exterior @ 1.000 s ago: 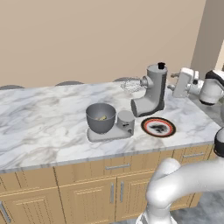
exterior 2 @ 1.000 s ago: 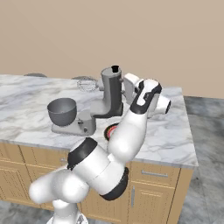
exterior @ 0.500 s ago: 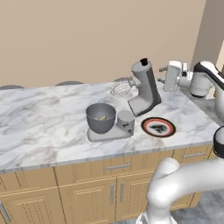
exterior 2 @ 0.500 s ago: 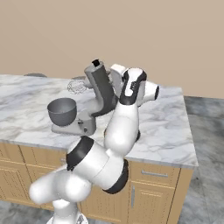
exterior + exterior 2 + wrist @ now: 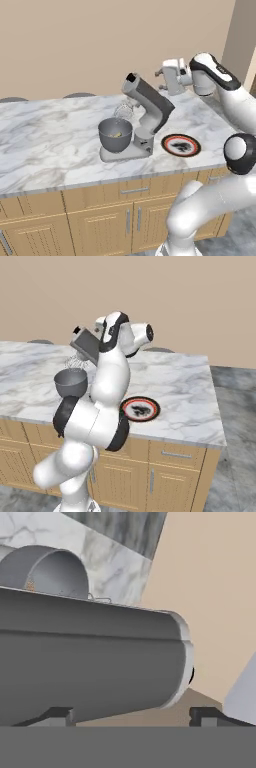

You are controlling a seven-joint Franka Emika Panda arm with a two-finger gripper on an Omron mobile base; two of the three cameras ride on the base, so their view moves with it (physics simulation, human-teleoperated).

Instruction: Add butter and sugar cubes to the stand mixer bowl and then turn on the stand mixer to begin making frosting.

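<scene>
Stand mixer (image 5: 142, 122) head tilted up toward back-left, claw (image 5: 167, 78) open behind it.

Arm (image 5: 107, 391): glossy white rounded casing in thick tubular segments, smooth and unmarked. Joints: dark grey to black bands and caps between the segments; one round pale cap with a dark ring on the elbow in the left base view. Hand (image 5: 170, 76): a small boxy white block with short grey fittings on its side. Finger tips (image 5: 55, 714): two small dark, flat-topped blocks with lighter grey bases.
</scene>
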